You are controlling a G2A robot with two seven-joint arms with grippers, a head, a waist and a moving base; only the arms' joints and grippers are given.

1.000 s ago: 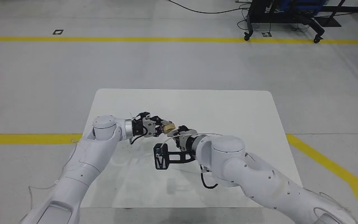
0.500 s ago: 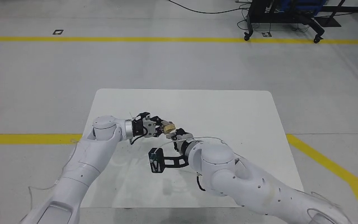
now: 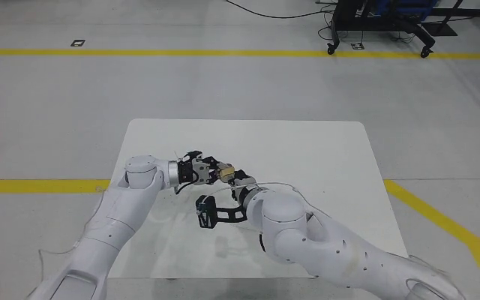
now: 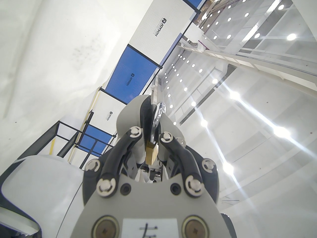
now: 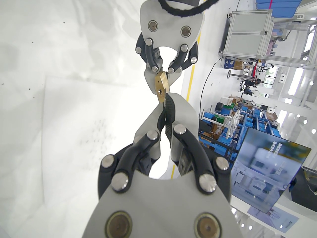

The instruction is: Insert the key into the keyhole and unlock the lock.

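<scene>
- Right wrist view: the brass padlock point(image 5: 162, 85) hangs in the air over the white worktop point(image 3: 315, 150), with its keyhole point(image 5: 161, 91) turned toward the camera.
- The left gripper point(image 4: 152, 127) grips the padlock, its jaws closed on the silver shackle.
- In the left wrist view the silver shackle point(image 4: 158, 113) shows between the jaw tips, while the body sits outside them.
- The key point(image 5: 163, 103) is pinched in the closed jaws of the right gripper point(image 5: 168, 107). Only a thin sliver of it shows, between the black ribbed pads point(image 5: 169, 117).
- That sliver meets the lower edge of the padlock, just beside the keyhole. The slot looks dark and unfilled, so the key seems not to be seated in it, though the view is too tight to be sure.
- The two sets of jaws face each other tip to tip, with the padlock between them and the right jaws all but touching the brass.
- From the top view this meeting point lies above the middle of the worktop, toward its left half, with both arms angled in toward it.
</scene>
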